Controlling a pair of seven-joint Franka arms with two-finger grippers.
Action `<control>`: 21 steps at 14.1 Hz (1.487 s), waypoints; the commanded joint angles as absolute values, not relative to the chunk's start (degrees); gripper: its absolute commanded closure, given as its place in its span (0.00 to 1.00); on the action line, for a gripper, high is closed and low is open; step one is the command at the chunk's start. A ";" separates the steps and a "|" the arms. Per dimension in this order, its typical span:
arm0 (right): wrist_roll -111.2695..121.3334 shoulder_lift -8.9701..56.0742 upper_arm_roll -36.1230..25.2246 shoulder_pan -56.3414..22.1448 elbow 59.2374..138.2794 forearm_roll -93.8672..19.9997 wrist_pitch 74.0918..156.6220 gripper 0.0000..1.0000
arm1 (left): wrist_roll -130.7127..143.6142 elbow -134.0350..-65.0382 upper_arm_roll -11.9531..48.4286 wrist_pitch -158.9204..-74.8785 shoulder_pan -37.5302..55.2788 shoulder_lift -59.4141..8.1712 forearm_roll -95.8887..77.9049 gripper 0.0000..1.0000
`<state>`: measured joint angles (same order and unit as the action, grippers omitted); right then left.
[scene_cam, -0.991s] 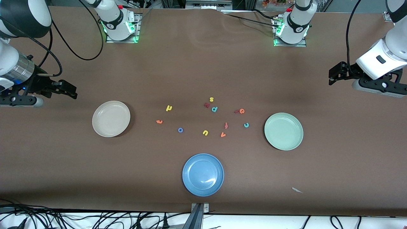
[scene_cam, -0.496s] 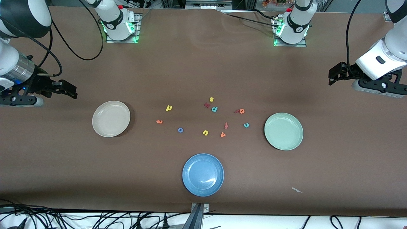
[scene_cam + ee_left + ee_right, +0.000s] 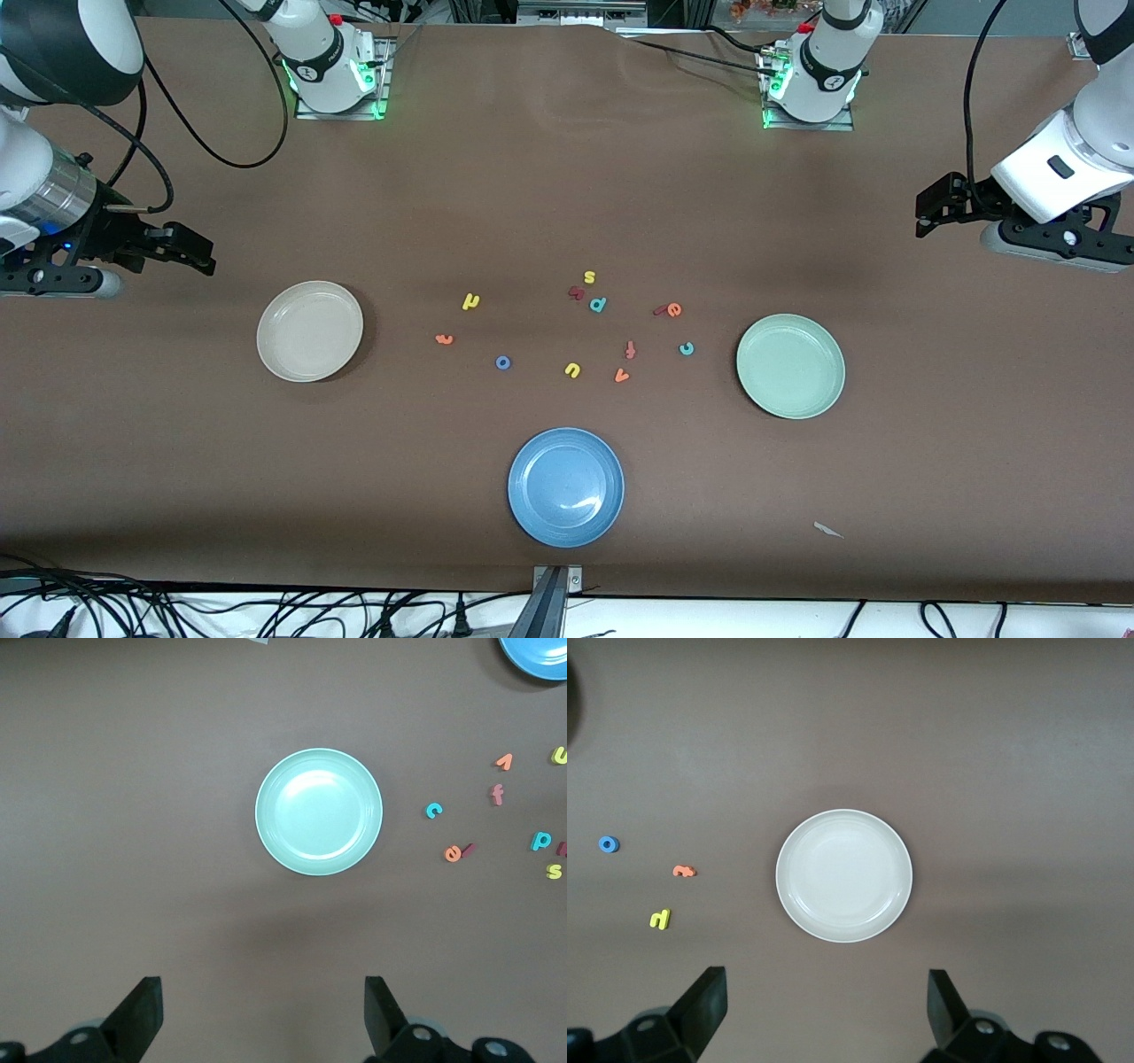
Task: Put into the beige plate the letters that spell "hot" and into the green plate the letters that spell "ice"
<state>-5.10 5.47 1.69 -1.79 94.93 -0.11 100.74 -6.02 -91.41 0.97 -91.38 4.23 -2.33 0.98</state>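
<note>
The beige plate (image 3: 309, 330) lies toward the right arm's end, the green plate (image 3: 790, 365) toward the left arm's end, both bare. Between them lie the yellow h (image 3: 470, 301), orange t (image 3: 444, 338) and blue o (image 3: 502, 361), closer to the beige plate. The orange e (image 3: 674, 308), dark red i (image 3: 660, 310) and teal c (image 3: 686, 349) lie closer to the green plate. My right gripper (image 3: 188, 248) hangs open over bare table at its end, with nothing in it. My left gripper (image 3: 928, 213) hangs open and unloaded over bare table at its end.
A blue plate (image 3: 565, 486) lies nearer the front camera than the letters. Other letters lie among them: yellow s (image 3: 589, 276), teal p (image 3: 598, 304), yellow u (image 3: 572, 369), orange v (image 3: 621, 376), a reddish f (image 3: 630, 349). A paper scrap (image 3: 827, 529) lies near the front edge.
</note>
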 commanded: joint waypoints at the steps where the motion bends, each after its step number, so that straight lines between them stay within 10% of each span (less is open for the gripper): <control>1: -5.10 5.01 1.50 -1.93 94.66 -0.35 99.84 0.00 | -6.50 -89.82 1.05 -90.18 3.69 -2.90 0.18 0.00; 21: -5.01 5.01 1.58 -1.93 94.66 -0.35 99.84 0.00 | -6.68 -89.91 0.97 -90.44 3.78 -5.18 -0.35 0.00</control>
<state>-5.10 5.47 1.69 -1.79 94.93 -0.11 100.73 -6.02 -91.40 0.97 -91.19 4.01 -3.61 0.98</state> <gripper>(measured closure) 0.000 0.000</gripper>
